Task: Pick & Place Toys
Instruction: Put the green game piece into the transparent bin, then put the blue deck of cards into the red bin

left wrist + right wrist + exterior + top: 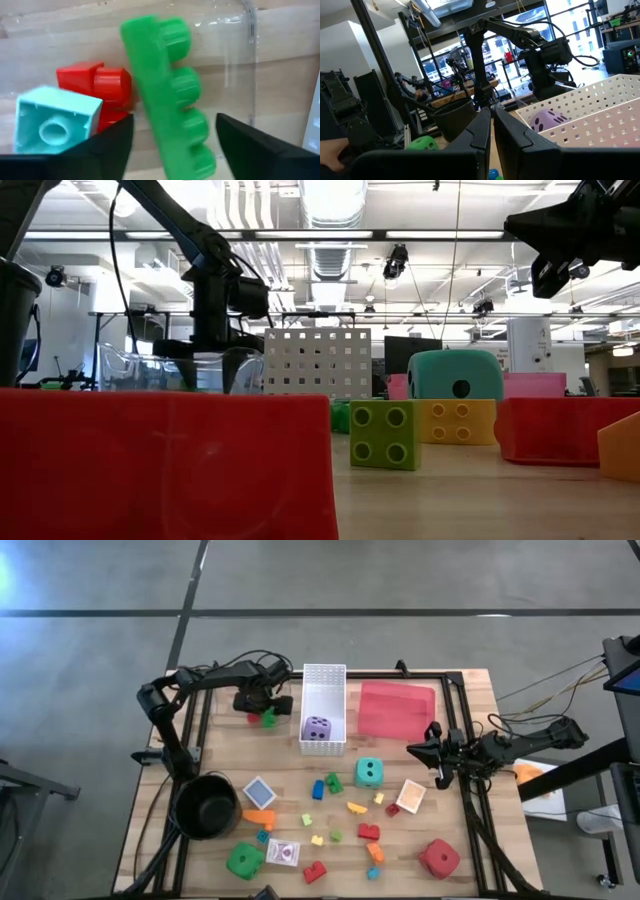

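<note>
My left gripper (264, 708) is open and points down over a clear container (250, 55) at the table's far left, beside the white basket (323, 690). A long green brick (172, 95) stands blurred between its fingers (112, 145), above a red brick (100, 85) and a pale teal brick (55, 122) in the container. A purple die (317, 727) lies in the basket. My right gripper (415, 749) is shut and empty, raised near the red tray (395, 710). A teal die (369, 772), a green die (245, 860), a red die (439, 857), card packs and small bricks lie on the table.
A round black pot (207, 805) stands at the near left. The basket and the red tray stand side by side at the far middle. Card packs (259, 790) (411, 796) (283, 852) and small bricks are scattered over the near half of the table.
</note>
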Robot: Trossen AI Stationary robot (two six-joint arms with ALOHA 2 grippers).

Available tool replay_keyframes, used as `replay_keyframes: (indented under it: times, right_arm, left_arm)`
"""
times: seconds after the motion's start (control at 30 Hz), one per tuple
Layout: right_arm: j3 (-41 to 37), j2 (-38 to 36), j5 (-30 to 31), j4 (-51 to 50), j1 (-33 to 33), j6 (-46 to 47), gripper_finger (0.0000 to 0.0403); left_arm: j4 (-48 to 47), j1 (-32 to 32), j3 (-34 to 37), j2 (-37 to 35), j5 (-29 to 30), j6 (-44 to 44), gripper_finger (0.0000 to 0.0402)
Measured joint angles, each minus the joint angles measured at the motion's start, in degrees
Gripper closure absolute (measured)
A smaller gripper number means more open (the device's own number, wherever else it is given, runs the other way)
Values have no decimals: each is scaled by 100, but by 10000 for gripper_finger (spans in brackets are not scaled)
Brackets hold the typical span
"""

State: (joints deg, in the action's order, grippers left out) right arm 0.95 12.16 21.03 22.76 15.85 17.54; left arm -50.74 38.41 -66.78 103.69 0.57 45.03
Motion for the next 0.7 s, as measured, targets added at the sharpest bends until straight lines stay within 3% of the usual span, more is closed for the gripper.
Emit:
replay_keyframes:
  times: [0.1, 0.23, 0.47, 0.7]
  right_arm:
    - [0, 0, 0, 0, 1, 0, 382]
    - [0, -1, -1, -2, -1, 0, 382]
    - [0, 0, -1, -2, -1, 0, 382]
    - [0, 0, 0, -2, 0, 1, 382]
  left_arm:
    - [0, 0, 6, -25, -10, -19, 60]
    - [-3, 0, 11, -61, 1, -24, 24]
    - [-29, -5, 28, -189, -20, -204, 14]
    - [-74, -100, 26, -754, -89, -399, 13]
